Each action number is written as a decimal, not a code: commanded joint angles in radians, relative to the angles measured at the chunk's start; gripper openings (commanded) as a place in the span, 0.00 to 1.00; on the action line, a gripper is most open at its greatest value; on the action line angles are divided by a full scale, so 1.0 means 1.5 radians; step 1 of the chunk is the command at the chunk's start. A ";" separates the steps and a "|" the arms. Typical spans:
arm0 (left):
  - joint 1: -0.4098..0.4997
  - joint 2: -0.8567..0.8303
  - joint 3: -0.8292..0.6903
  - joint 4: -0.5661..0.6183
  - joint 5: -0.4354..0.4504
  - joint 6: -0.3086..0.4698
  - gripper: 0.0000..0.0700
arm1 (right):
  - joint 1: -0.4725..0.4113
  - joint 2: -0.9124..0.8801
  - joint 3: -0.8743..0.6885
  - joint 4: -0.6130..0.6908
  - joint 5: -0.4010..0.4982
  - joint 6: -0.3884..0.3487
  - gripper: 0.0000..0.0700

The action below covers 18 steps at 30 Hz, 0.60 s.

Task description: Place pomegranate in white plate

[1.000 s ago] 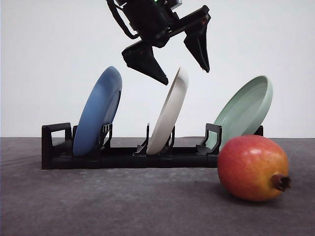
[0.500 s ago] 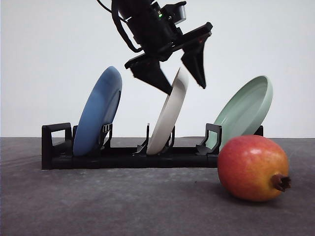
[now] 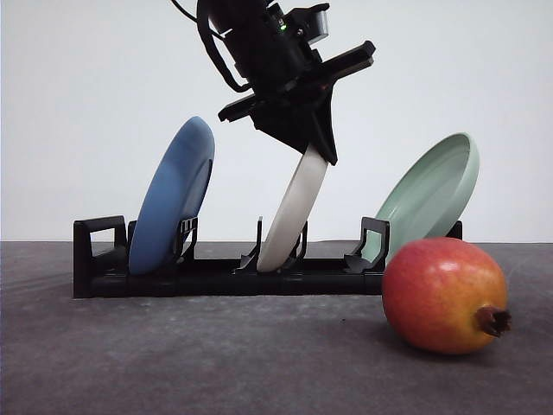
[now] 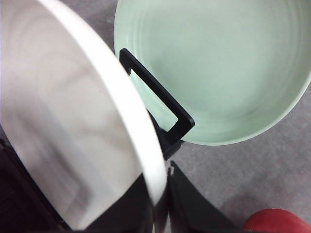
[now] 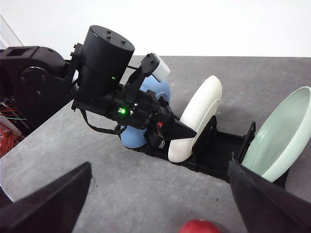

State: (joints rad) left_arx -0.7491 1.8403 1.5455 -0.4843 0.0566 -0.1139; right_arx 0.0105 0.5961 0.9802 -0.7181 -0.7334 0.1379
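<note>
The pomegranate [image 3: 445,294], red-orange with a dark crown, lies on the grey table at the front right, with its edge also seen as the pomegranate [image 4: 277,221] and the pomegranate [image 5: 199,226]. The white plate [image 3: 289,216] stands tilted in the middle slot of a black rack [image 3: 104,259]. My left gripper [image 3: 315,147] is shut on the plate's top rim; the white plate [image 4: 63,126] runs between its fingers [image 4: 194,208]. My right gripper [image 5: 160,167] is open, hanging above the table in front of the rack, with nothing in it.
A blue plate [image 3: 171,194] stands in the rack's left slot and a pale green plate [image 3: 428,194] leans in the right slot, just behind the pomegranate. A black rack post [image 4: 155,97] sits between the white and green plates.
My left gripper came down over the white plate's top rim and its fingers closed from wide open onto the rim. The pomegranate and the plates have stayed put.
</note>
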 commanded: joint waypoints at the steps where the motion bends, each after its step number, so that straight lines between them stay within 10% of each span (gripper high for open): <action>1: -0.016 -0.005 0.020 0.004 0.010 0.010 0.00 | 0.001 0.003 0.011 0.005 0.001 -0.001 0.81; 18: -0.109 -0.208 0.021 -0.124 0.008 0.031 0.00 | 0.001 0.003 0.011 0.004 0.000 -0.005 0.81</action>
State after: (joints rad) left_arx -0.8923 1.5390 1.5494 -0.6624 0.0686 -0.0886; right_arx 0.0105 0.5961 0.9802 -0.7181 -0.7334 0.1353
